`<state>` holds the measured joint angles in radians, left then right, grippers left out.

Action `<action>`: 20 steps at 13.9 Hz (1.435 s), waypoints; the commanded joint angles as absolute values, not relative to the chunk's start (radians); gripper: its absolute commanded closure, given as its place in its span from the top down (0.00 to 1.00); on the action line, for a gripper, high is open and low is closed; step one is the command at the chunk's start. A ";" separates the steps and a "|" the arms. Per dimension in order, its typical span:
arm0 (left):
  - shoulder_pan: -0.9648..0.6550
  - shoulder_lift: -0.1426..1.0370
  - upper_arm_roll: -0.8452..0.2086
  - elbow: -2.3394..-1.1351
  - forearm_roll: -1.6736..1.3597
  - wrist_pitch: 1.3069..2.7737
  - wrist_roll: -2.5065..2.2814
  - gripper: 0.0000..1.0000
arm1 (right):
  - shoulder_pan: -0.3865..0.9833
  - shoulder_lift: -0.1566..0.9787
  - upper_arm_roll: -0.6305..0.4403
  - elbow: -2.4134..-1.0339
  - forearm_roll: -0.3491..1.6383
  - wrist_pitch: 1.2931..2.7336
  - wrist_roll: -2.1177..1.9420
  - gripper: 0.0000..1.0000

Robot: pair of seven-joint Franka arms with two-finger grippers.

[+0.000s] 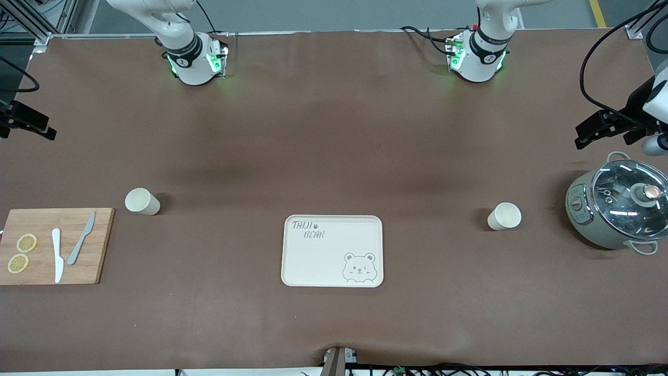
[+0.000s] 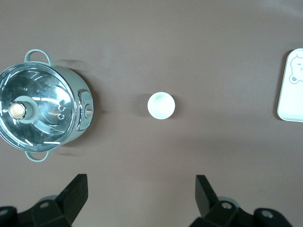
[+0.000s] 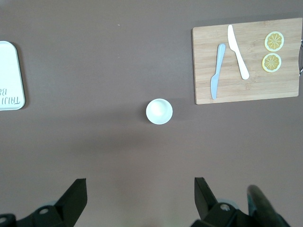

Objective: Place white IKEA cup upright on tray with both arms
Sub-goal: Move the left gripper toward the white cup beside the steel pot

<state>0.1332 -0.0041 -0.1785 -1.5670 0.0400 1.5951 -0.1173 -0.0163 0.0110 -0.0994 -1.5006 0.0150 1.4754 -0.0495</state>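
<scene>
cups: two white cups, both upright with mouths up. one (image 1: 504, 216) stands toward the left arm's end, between the tray and the pot; the other (image 1: 142, 201) stands toward the right arm's end, just beside the cutting board's corner, a little farther from the front camera than the board.
cup look: plain white, slightly tapered, round rim; interiors bare in both wrist views.
tray (image 1: 332, 251): cream-white, rounded corners, raised rim, grey "taiji bear" lettering and bear face; mid-table, nothing on it, well apart from both cups.
left gripper (image 2: 140, 191): raised at the left arm's end of the table, above the pot's edge; fingers spread wide, holding nothing; wrist view looks straight down on the cup.
right gripper (image 3: 140, 193): raised at the right arm's end of the table; fingers spread wide, holding nothing; its cup sits centred below.
pot (image 1: 618, 204): grey-green, glass lid on, two loop handles.
cutting board (image 1: 55, 246): wooden, carrying a white knife (image 1: 57, 255), a grey knife (image 1: 81, 238) and two lemon slices (image 1: 22, 253).
</scene>
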 commanded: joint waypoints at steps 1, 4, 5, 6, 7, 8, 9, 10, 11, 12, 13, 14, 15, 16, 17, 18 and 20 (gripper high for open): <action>0.141 0.005 -0.181 -1.540 0.017 1.574 -0.110 1.00 | -0.025 0.006 -0.087 -1.502 0.017 1.479 -0.057 1.00; 0.144 0.006 -0.179 -1.539 0.015 1.574 -0.112 1.00 | -0.023 0.003 -0.087 -1.509 0.031 1.479 -0.057 1.00; 0.144 0.008 -0.179 -1.539 0.017 1.574 -0.112 1.00 | -0.023 0.003 -0.087 -1.512 0.031 1.479 -0.058 1.00; 0.146 0.009 -0.178 -1.542 0.018 1.574 -0.106 1.00 | -0.021 0.003 -0.087 -1.513 0.031 1.479 -0.057 1.00; 0.146 0.023 -0.178 -1.545 0.020 1.574 -0.106 1.00 | -0.021 0.003 -0.087 -1.513 0.032 1.479 -0.057 1.00; 0.143 0.037 -0.178 -1.548 0.020 1.574 -0.106 1.00 | -0.021 0.003 -0.087 -1.514 0.034 1.479 -0.057 1.00; 0.140 0.050 -0.178 -1.549 0.023 1.575 -0.109 1.00 | -0.020 0.003 -0.087 -1.514 0.035 1.479 -0.057 1.00; 0.140 0.057 -0.178 -1.552 0.028 1.580 -0.109 1.00 | -0.020 0.003 -0.087 -1.513 0.035 1.480 -0.057 1.00; 0.143 0.066 -0.178 -1.554 0.028 1.582 -0.109 1.00 | -0.021 0.005 -0.087 -1.508 0.035 1.480 -0.057 1.00; 0.147 0.071 -0.178 -1.555 0.028 1.585 -0.109 1.00 | -0.023 0.005 -0.087 -1.506 0.035 1.479 -0.055 1.00; 0.158 0.084 -0.178 -1.555 0.028 1.589 -0.109 1.00 | -0.023 0.005 -0.087 -1.506 0.035 1.477 -0.055 1.00; 0.163 0.093 -0.178 -1.557 0.028 1.606 -0.109 1.00 | -0.025 0.006 -0.087 -1.505 0.035 1.479 -0.055 1.00; 0.163 0.098 -0.178 -1.565 0.028 1.624 -0.109 1.00 | -0.025 0.006 -0.087 -1.502 0.035 1.479 -0.055 1.00; 0.163 0.106 -0.178 -1.575 0.028 1.646 -0.109 1.00 | -0.026 0.008 -0.087 -1.502 0.035 1.480 -0.054 1.00; 0.163 0.107 -0.176 -1.592 0.028 1.661 -0.109 1.00 | -0.031 0.009 -0.087 -1.502 0.044 1.482 -0.054 1.00; 0.164 0.106 -0.178 -1.615 0.028 1.687 -0.109 1.00 | -0.034 0.014 -0.089 -1.502 0.057 1.485 -0.055 1.00; 0.176 0.104 -0.178 -1.649 0.028 1.726 -0.109 1.00 | -0.035 0.015 -0.090 -1.499 0.064 1.485 -0.055 1.00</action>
